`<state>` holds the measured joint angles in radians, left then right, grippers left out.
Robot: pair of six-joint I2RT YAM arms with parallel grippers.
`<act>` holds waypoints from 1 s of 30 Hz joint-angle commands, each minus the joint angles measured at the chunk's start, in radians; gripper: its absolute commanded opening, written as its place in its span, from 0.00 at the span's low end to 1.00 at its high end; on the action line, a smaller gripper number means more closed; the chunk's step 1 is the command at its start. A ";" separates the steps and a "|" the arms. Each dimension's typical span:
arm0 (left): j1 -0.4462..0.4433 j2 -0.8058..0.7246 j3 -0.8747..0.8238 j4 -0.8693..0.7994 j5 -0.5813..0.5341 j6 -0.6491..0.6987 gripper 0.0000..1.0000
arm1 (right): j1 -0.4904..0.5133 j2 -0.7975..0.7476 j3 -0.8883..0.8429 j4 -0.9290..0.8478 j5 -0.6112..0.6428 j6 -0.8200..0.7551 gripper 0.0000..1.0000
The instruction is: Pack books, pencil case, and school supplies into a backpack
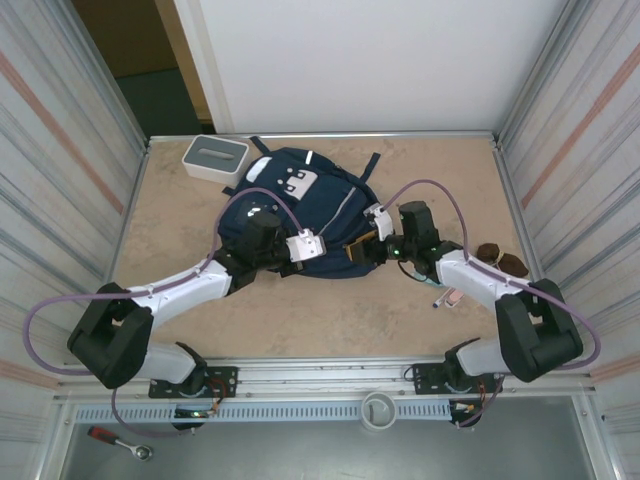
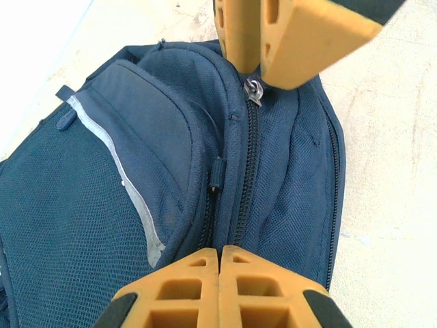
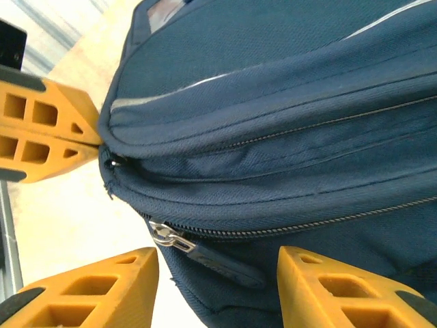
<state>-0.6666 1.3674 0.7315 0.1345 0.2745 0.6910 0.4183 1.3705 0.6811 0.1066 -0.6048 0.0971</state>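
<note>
A: Where is the large navy-blue fabric backpack (image 1: 335, 205)?

B: Centred on the worktop (image 1: 330, 310). The left gripper (image 2: 220, 249) jaws clamp its seam; the right gripper (image 3: 217, 256) jaws stand parted astride the silver zip pull (image 3: 167, 239) (not touching). I'd close squarely, then pull steadily.

Robotics lab test cell. Ribbed panel walls (image 1: 60, 150) are enclosing a beige table (image 1: 330, 320). Two cabled arms (image 1: 180, 290) are standing bolted to an aluminium rail (image 1: 330, 375), and a ratchet wrench (image 1: 120, 440) is lying below it.

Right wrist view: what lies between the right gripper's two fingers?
The zipper pull of the backpack lies in the gap of the open right gripper, ungripped, as the right wrist view shows.
</note>
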 commanded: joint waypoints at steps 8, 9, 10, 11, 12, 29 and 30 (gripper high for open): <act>0.005 -0.030 0.018 -0.011 0.042 -0.016 0.00 | -0.003 0.065 0.028 0.051 -0.039 -0.053 0.48; 0.005 -0.030 0.019 -0.012 0.043 -0.016 0.00 | -0.001 0.072 0.031 0.052 -0.040 -0.053 0.46; 0.005 -0.030 0.019 -0.012 0.042 -0.015 0.00 | 0.000 0.077 0.032 0.053 -0.041 -0.052 0.44; 0.005 -0.029 0.021 -0.013 0.043 -0.016 0.00 | 0.001 0.077 0.030 0.054 -0.042 -0.052 0.42; 0.005 -0.028 0.023 -0.013 0.043 -0.016 0.00 | 0.002 0.073 0.026 0.057 -0.040 -0.049 0.39; 0.004 -0.014 0.024 -0.018 0.032 -0.009 0.00 | 0.017 -0.039 -0.055 0.049 -0.013 -0.010 0.06; 0.005 -0.014 0.024 -0.018 0.032 -0.008 0.00 | 0.019 -0.036 -0.057 0.051 -0.012 -0.008 0.05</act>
<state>-0.6666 1.3674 0.7326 0.1276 0.2810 0.6914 0.4282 1.3521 0.6430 0.1562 -0.6285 0.0738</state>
